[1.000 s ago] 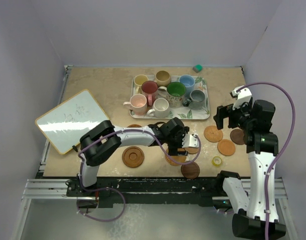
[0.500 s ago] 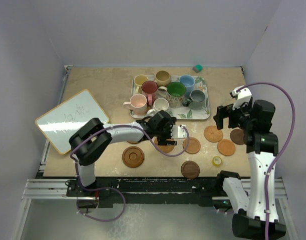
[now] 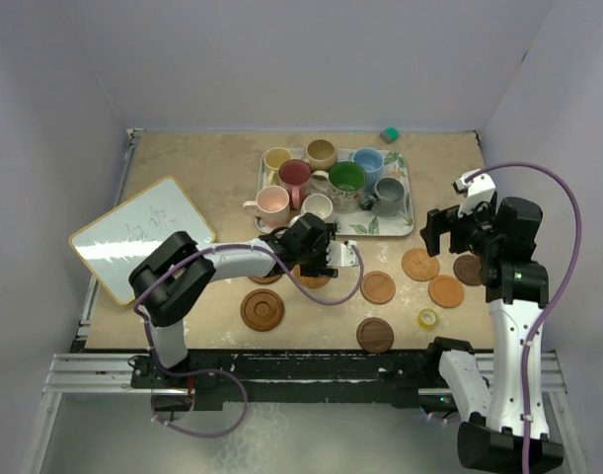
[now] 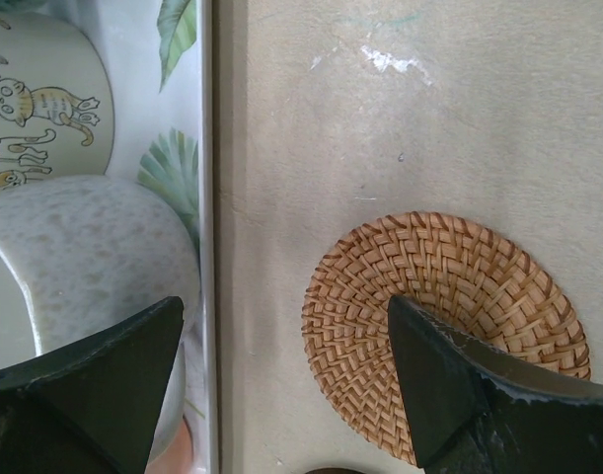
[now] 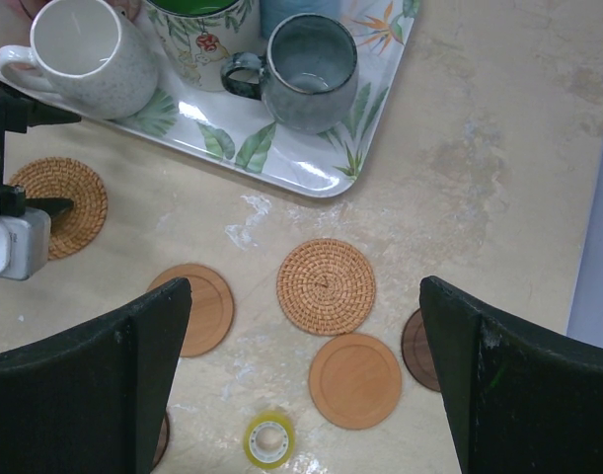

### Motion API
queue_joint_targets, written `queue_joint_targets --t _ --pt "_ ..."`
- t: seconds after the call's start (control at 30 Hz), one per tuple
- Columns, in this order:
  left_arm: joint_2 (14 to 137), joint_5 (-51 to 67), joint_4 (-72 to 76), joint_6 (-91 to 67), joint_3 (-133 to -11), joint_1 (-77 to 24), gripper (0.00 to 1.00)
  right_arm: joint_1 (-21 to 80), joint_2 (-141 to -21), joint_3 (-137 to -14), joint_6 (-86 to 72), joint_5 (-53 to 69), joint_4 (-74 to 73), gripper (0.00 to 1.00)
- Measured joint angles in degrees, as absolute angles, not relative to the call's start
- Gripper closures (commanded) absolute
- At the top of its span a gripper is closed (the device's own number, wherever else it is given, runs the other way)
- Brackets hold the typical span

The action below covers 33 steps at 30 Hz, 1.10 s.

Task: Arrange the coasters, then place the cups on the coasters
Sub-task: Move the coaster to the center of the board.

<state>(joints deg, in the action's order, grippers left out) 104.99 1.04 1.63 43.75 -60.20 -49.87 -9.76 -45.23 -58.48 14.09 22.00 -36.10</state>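
Note:
Several mugs, the cups [image 3: 346,178], stand on the leaf-print tray [image 3: 408,222]. Round coasters lie in front of it: dark ringed wood [image 3: 263,309], plain wood [image 3: 378,287], dark [image 3: 375,335], and woven [image 3: 419,264]. My left gripper [image 3: 316,265] hangs open at the tray's front edge. Its right finger [image 4: 459,395] is over a woven coaster [image 4: 449,316] and its left finger is over the white speckled mug [image 4: 84,257]. Nothing sits between them. My right gripper [image 5: 301,385] is open high above a woven coaster [image 5: 326,286] and a light wood coaster [image 5: 355,380].
A small yellow tape roll [image 3: 427,318] lies at the front right near the coasters. A whiteboard [image 3: 143,237] lies on the left. A small teal object [image 3: 389,134] sits behind the tray. A grey mug [image 5: 306,84] stands at the tray's near right corner.
My left gripper has swung from the front middle back and left to the tray's front edge, and the woven coaster under it has shifted along with it. The right arm has stayed still.

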Motion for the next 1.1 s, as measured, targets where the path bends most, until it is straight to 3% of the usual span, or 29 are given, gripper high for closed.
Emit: queue_joint_targets --t 1.1 --pt "103.42 0.58 -2.37 42.06 -62.19 -48.38 0.18 -9.76 -46.22 -58.46 14.66 22.13 -36.14 0.00"
